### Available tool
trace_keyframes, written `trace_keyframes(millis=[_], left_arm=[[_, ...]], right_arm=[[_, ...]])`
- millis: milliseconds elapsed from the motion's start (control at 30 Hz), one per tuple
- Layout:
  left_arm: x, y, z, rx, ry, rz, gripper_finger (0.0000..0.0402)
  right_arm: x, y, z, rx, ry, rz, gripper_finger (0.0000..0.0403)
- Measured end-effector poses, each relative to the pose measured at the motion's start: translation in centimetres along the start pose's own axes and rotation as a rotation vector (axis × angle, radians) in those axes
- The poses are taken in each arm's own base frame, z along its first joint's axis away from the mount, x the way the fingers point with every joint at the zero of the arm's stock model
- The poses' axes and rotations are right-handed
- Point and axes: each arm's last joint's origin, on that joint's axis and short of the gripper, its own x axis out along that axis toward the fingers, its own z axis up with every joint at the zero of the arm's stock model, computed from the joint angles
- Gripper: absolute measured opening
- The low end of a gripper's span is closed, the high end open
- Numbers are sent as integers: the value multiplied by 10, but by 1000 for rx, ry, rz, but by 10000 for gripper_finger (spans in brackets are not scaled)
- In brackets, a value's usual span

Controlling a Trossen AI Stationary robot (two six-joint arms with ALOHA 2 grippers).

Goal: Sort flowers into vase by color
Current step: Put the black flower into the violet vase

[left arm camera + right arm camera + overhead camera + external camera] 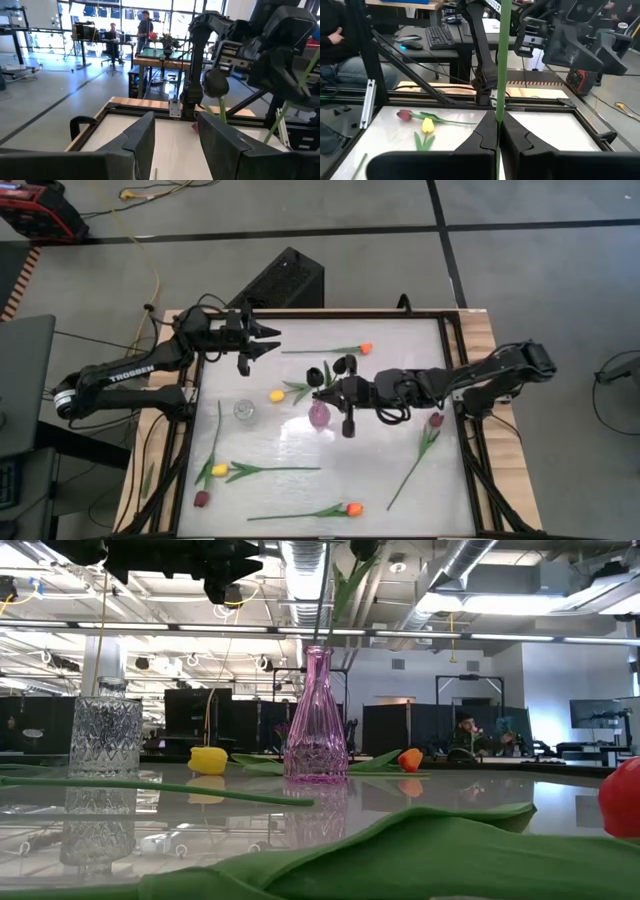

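My right gripper [318, 392] is shut on a black tulip [216, 83] and holds it over the pink vase [318, 416] at the table's middle. In the low view the tulip's stem [338, 592] slants down to the pink vase's mouth [318, 648]. A clear cut-glass vase [243, 410] stands left of the pink one. My left gripper [268, 345] hangs open over the far left of the table, nothing between its fingers. Orange [366, 348], yellow [277, 395] and maroon [436, 420] tulips lie flat on the table. My right gripper pinches the tulip's thin green stem [499, 107] between its two fingers. The fingers come in level from the table's right side and lie across the stem. The stem stands nearly upright, with the head above the fingers and the lower end at the pink vase's mouth.
More tulips lie near the front edge: a yellow one [220, 470], a maroon one [201, 498] and an orange one [353, 508]. A black frame rail [455, 380] borders the table. People sit at desks in the room behind [465, 735].
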Motion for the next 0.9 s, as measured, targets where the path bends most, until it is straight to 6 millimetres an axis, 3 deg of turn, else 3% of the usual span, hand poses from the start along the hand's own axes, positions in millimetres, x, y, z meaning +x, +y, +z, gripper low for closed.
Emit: trace_keyframes(millis=[433,900], left_arm=[[0,0,0,10,1,-1,137],[0,0,-2,-1,24,1,137]], right_arm=[[-4,-7,4,5,-4,-40,29],[10,-9,-10,36,51,-39,44]])
